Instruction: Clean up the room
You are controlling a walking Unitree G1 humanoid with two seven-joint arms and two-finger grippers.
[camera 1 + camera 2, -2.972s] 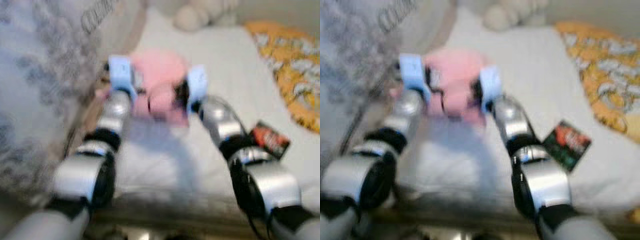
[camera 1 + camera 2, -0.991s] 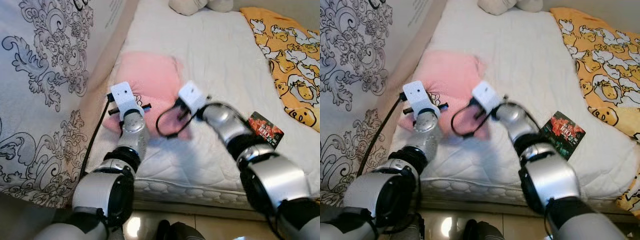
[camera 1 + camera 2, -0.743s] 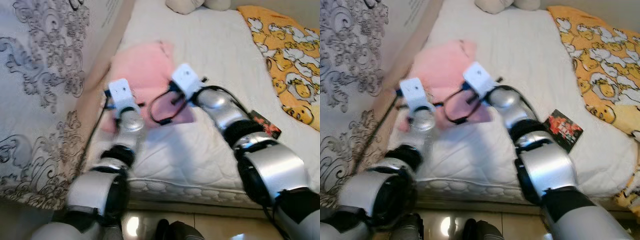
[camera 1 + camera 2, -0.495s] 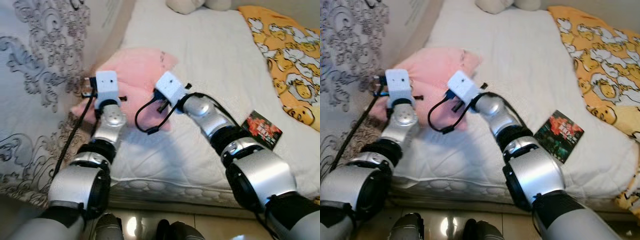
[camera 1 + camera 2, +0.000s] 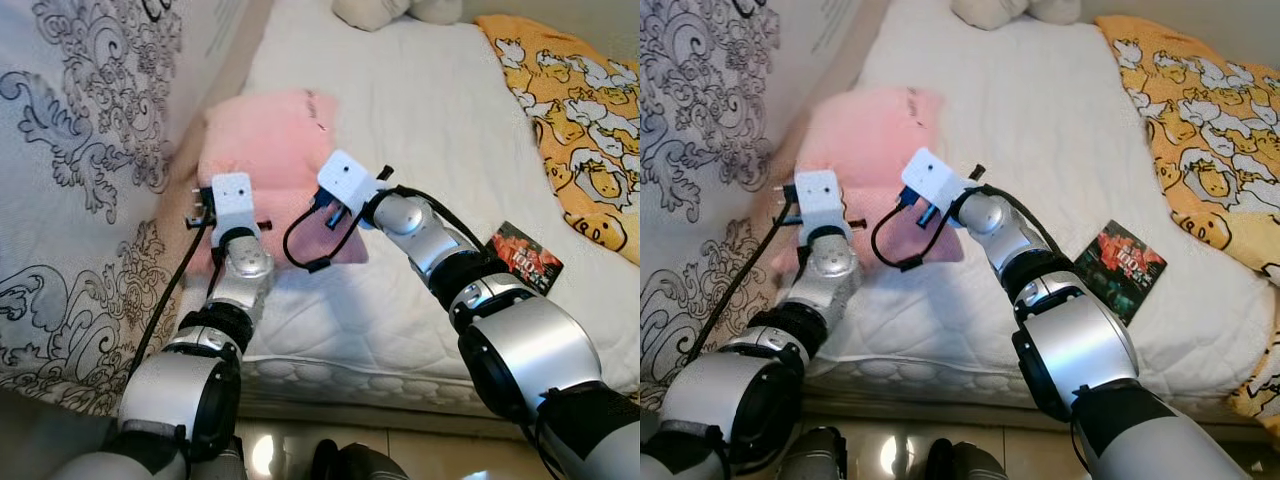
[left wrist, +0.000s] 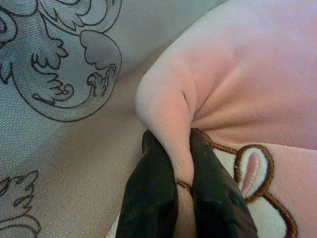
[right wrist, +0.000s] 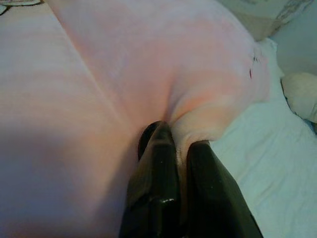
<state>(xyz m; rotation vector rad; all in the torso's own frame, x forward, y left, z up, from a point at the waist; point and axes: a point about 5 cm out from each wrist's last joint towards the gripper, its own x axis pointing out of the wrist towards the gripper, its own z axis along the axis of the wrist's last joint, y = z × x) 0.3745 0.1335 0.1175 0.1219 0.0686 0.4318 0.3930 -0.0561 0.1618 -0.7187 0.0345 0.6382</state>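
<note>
A pink pillow (image 5: 262, 140) lies at the near left corner of a white mattress (image 5: 440, 150), its left edge against the beige side of a grey patterned curtain or cloth (image 5: 80, 150) that hangs along the left. Both arms reach forward to it. The left gripper (image 6: 182, 148) is clenched on a fold at the pillow's left edge, a ridge of pink fabric squeezed between its two black fingers (image 6: 153, 193); beside the pinch an embroidered patch with brown outline and a pink ear shape shows on the pillow's face. The right gripper (image 7: 179, 136) is likewise clamped on the pillow's near right edge, with a tuck of pink cloth drawn up between its fingers (image 7: 156, 183). A black cable loops from the right wrist just over the pillow's near edge. To the right, near the mattress edge, lies a small dark packet (image 5: 527, 257) with red print, well apart from the pillow. Further right a yellow blanket (image 5: 575, 110) with a duck pattern covers the mattress side. At the far end sits a cream soft toy (image 5: 375, 12).
</note>
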